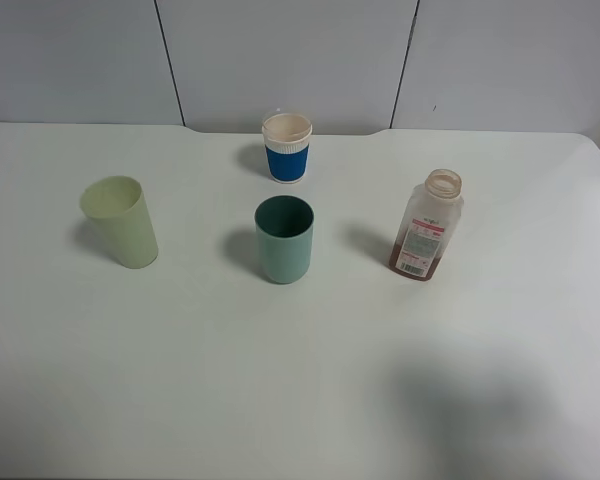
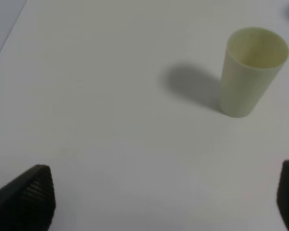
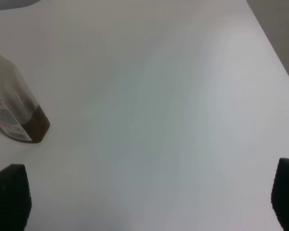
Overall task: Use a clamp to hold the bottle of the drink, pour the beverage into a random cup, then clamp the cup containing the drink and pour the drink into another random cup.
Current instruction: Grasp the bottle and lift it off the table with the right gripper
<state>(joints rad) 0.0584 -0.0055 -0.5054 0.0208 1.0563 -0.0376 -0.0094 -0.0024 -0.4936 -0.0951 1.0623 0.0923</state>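
From the high camera, no arm is in view. The bottle (image 1: 426,225) stands upright on the surface (image 1: 280,400), its long axis vertical and its neck open. It is at 3 o'clock from the teal cup (image 1: 284,238) and apart from it. The beverage (image 1: 416,265) fills only the bottom part. The pale cup (image 1: 120,221) is at 9 o'clock from the teal cup, and the paper cup (image 1: 286,147) is at 12 o'clock.

In the left wrist view, the left hand (image 2: 156,199) is spread wide and holds nothing. The pale cup (image 2: 253,70) lies at about 1 o'clock from it, taking 12 as the way the fingers point. The bottle is not seen here.

In the right wrist view, the right hand (image 3: 148,199) is also spread wide and empty. The bottle (image 3: 14,106) lies at about 10 o'clock from it, well apart, with brown beverage (image 3: 36,126) at its base. I judge that the right hand is the nearer one. It should go toward 10 o'clock and take the body from the side.
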